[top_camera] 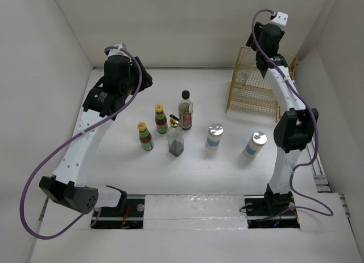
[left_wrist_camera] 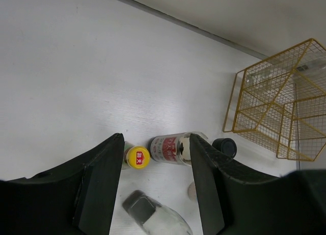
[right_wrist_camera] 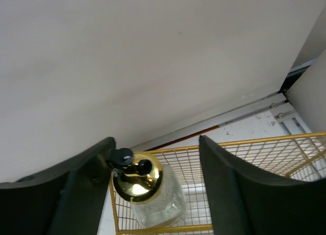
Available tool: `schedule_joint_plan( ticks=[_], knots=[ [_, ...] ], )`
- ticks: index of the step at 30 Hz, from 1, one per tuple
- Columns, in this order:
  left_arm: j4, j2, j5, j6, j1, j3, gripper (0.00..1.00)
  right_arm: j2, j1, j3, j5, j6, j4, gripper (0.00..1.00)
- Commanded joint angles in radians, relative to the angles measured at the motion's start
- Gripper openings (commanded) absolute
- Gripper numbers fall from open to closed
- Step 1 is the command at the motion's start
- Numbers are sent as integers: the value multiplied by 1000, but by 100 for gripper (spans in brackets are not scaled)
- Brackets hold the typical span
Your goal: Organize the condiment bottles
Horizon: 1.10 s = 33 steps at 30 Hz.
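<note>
**Gold-pourer glass bottle (right_wrist_camera: 147, 192) at risk of tipping on release**

Stands upright inside the gold wire rack (top_camera: 259, 92), at 2 o'clock on the table (top_camera: 187, 177), between the parted, unclamped fingers of the right gripper (right_wrist_camera: 155, 142). Could tip against the mesh if the 9 o'clock finger, just beside the pourer, catches it on withdrawal. No other bottle visible inside. Six more condiment bottles (top_camera: 175, 139) mid-table, under the left gripper (left_wrist_camera: 157, 138), jaws apart, empty.

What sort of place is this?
Probably a robot test cell, not a kitchen: bare white walled tabletop, white left arm and right arm bolted at its near edge, small condiment bottles staged by a gold wire rack.
</note>
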Motion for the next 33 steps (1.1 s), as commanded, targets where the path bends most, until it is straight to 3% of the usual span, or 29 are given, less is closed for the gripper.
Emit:
schedule_joint_plan(
  ticks=[1, 5, 9, 10, 11, 15, 18, 20, 22, 26, 33],
  knots=[
    [32, -43, 6, 2, -1, -11, 50, -96, -7, 39, -15, 1, -28, 74],
    [32, -52, -4, 2, -1, -11, 50, -202, -7, -10, -15, -17, -28, 84],
    [23, -52, -36, -18, -1, -2, 50, -341, 6, -96, -101, -26, -28, 86],
    [12, -52, -45, -18, -1, -2, 50, -374, 22, -129, -145, -26, -28, 83],
    [12, -52, -57, -18, -1, 7, 50, -406, 63, -168, -177, -41, -28, 78],
    [12, -43, -82, -28, -1, 16, 50, -594, 181, -452, -392, -78, -28, 13],
    [3, -32, -91, -28, -1, 38, 50, -687, 266, -562, -613, -133, -75, 10],
    [3, -23, -100, -18, -1, 38, 50, -762, 313, -622, -700, -196, -150, 34],
    [-8, -9, -126, -6, -1, 71, 50, -811, 393, -640, -713, -274, -298, 64],
    [-17, 22, -146, 14, -1, 119, 50, -860, 522, -745, -748, -307, -327, 80],
    [-17, 43, -135, -8, -1, 113, 51, -805, 697, -861, -721, -261, -51, 82]
  ],
)
